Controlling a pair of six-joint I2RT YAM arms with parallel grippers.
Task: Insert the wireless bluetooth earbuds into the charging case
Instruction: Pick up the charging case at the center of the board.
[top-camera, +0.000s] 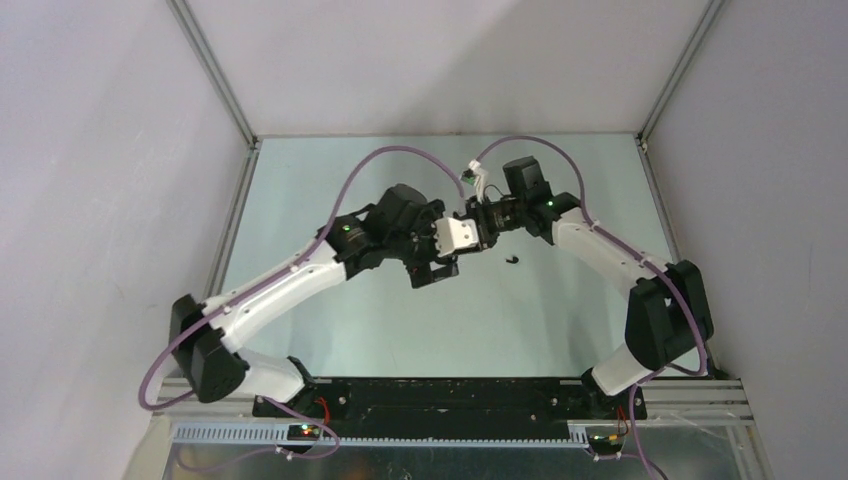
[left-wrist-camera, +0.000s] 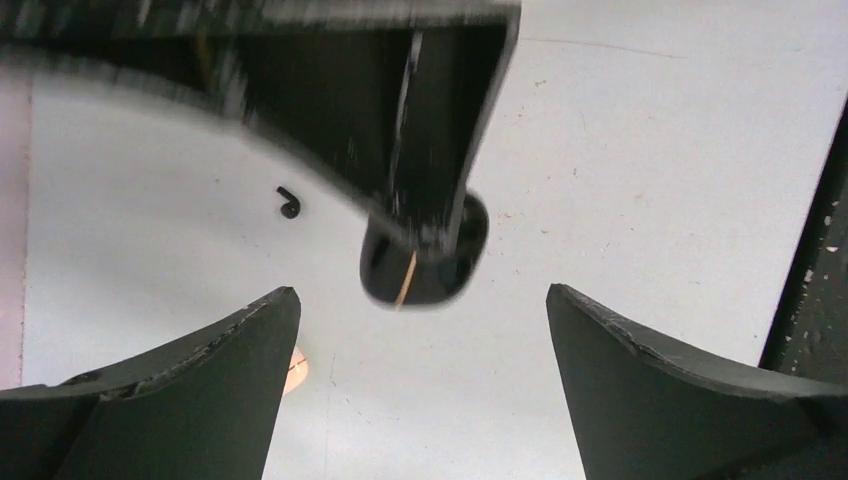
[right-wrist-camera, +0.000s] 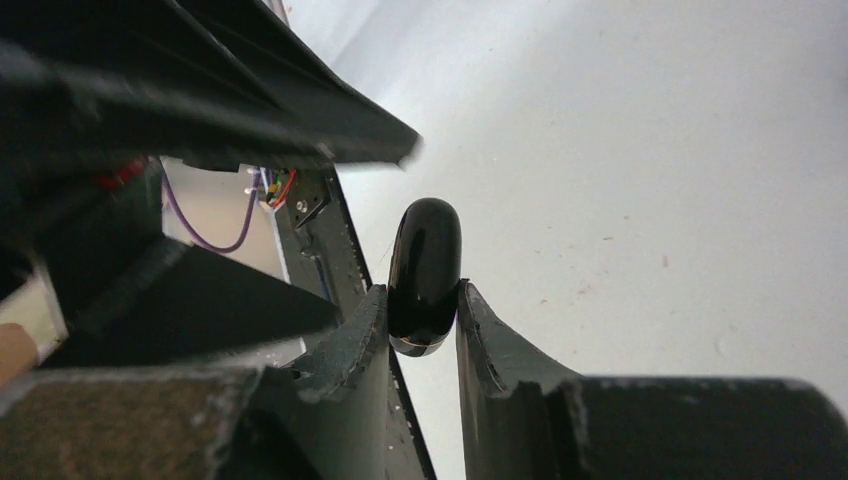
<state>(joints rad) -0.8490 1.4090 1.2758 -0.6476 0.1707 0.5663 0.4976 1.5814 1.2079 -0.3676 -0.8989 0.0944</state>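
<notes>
The charging case (right-wrist-camera: 425, 270) is a glossy black oval pod, and my right gripper (right-wrist-camera: 422, 288) is shut on it, one finger on each flat side, holding it off the table. Seen from the left wrist, the charging case (left-wrist-camera: 425, 255) hangs under the right fingers (left-wrist-camera: 430, 120), just ahead of my left gripper (left-wrist-camera: 420, 293), which is wide open and holds nothing. Two black earbuds lie on the table, one of them seen in the top view as the black earbud (top-camera: 513, 260), right of both grippers. In the top view my left gripper (top-camera: 440, 262) and right gripper (top-camera: 472, 222) meet mid-table.
A small pale peach object (left-wrist-camera: 296, 370) shows beside the left finger, mostly hidden by it. The table's dark edge rail (left-wrist-camera: 810, 260) runs along the right of the left wrist view. Grey walls enclose the table (top-camera: 560, 320) on three sides.
</notes>
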